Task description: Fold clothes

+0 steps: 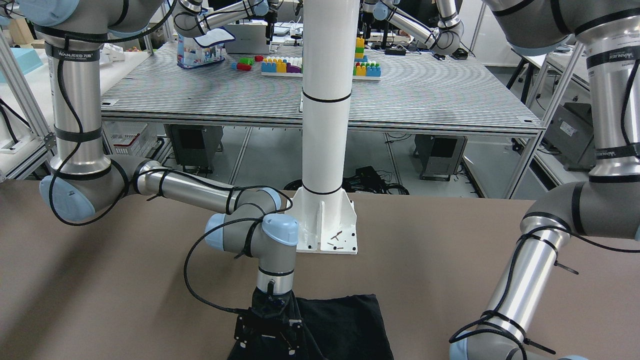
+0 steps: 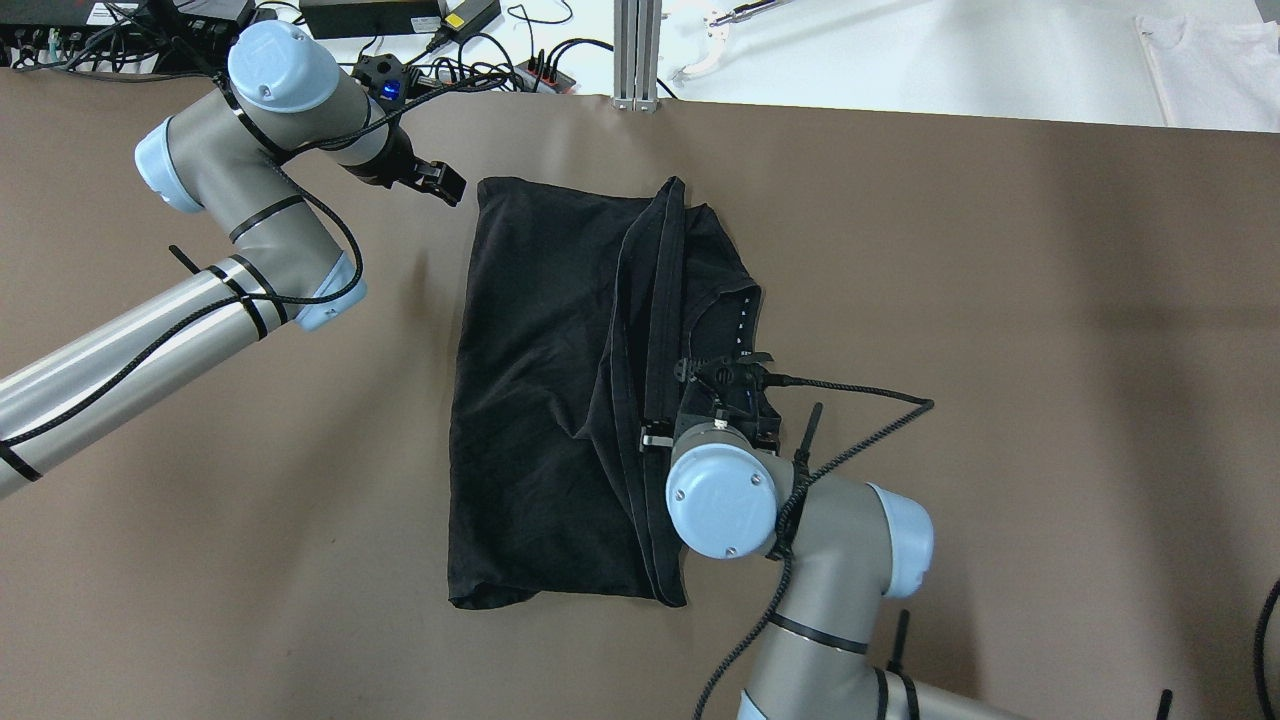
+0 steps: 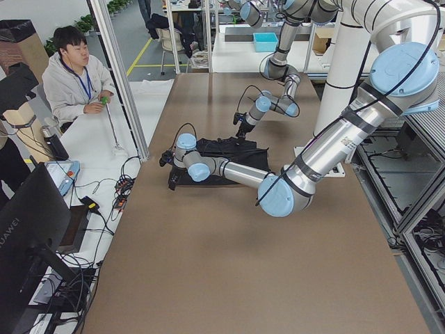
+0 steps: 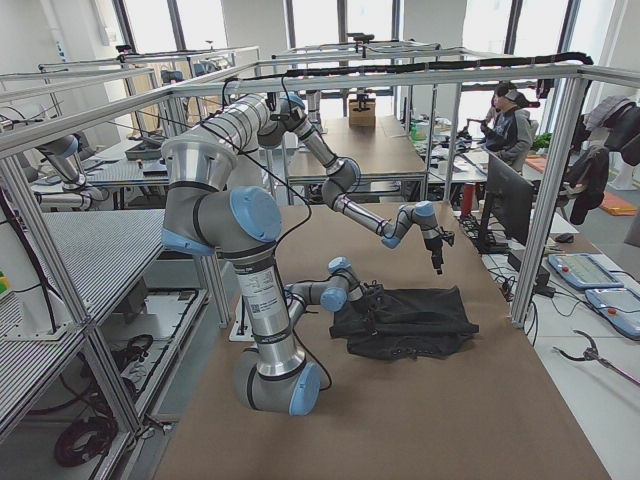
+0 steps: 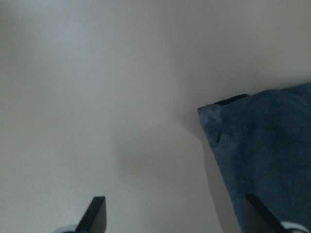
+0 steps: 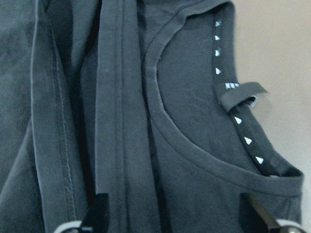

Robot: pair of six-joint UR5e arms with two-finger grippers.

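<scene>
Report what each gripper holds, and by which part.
Nothing is held. The left gripper hangs open over the table beside the black garment's corner; the right gripper is open over its neckline, pinching no fabric.

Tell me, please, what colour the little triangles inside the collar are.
White triangles on black collar tape; right wrist view.

Black garment (image 6: pixel 184 160) fills view: curved neckline, white triangle trim. Right claw (image 6: pixel 176 217) spread wide. Table (image 6: pixel 272 43) upper right.
</scene>
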